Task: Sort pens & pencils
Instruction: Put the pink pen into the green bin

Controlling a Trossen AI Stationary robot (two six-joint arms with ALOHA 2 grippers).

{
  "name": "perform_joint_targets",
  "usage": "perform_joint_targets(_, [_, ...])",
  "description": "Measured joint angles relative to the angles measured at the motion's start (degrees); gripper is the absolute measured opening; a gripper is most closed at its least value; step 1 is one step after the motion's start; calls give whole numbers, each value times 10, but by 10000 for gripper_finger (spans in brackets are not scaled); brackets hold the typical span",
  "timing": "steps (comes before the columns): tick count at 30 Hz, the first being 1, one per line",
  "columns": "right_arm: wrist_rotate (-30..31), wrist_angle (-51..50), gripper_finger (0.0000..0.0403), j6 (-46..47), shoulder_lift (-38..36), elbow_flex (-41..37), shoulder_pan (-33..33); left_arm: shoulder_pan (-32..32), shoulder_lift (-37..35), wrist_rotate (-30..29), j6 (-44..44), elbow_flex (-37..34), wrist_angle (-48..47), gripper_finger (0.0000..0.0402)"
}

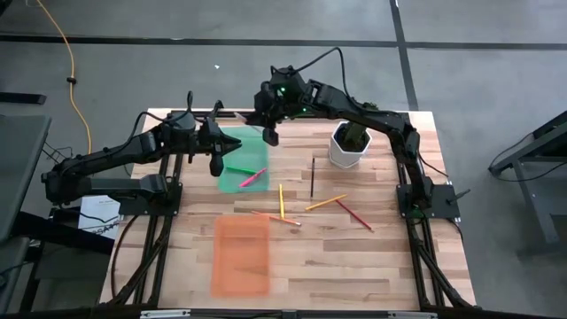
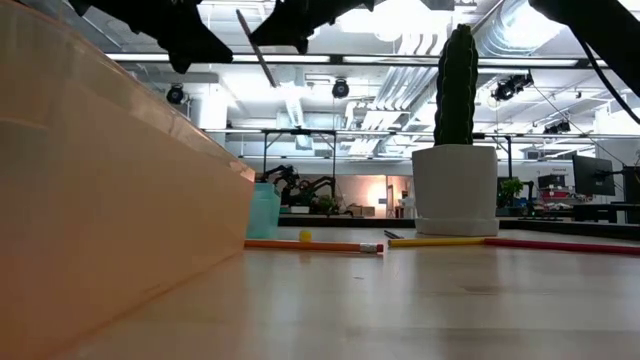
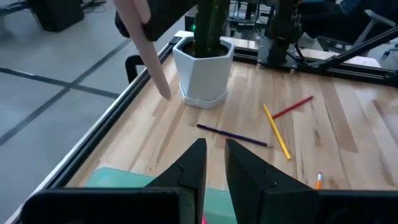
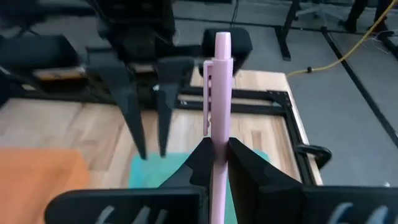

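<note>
The right gripper [image 4: 214,163] is pinching a pale pink pen [image 4: 217,106] between its fingers, the pen standing up past the fingertips with its clip visible; in the high view this gripper [image 1: 269,135] is hovering over the far edge of the green tray [image 1: 232,182]. The left gripper [image 1: 215,164] is hanging above the same tray's left side, its jaws slightly parted with nothing between them; the left wrist view shows the narrow gap between the fingers [image 3: 189,169]. A magenta pen [image 1: 253,178] is lying in the green tray, near its right edge. The orange tray [image 1: 241,255] is sitting nearer the front of the table [image 1: 354,266], with no contents visible. The loose sticks are lying on the bare wood right of the trays: a dark pencil [image 1: 312,176] beside the potted cactus [image 1: 350,144], a yellow pencil [image 1: 282,201], an orange pencil [image 1: 325,203], a red pencil [image 1: 354,214], and one more thin stick [image 1: 276,217] lying across the yellow pencil's near end, type not resolvable. In the low view a yellow pencil [image 2: 436,241] and an orange one with an eraser end [image 2: 310,245] are resting flat in front of the white pot [image 2: 455,190].
</note>
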Motion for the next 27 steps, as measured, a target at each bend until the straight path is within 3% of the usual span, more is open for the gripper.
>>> perform_joint_targets(10, [-48,44,16,47,-7,0,0,0,0,-58,4,0,21,47])
perform_joint_targets(20, [-56,54,16,49,-11,0,8,0,0,-58,-9,0,113,47])
perform_joint_targets(27, [-63,68,16,50,-11,0,12,0,0,-40,-26,0,122,47])
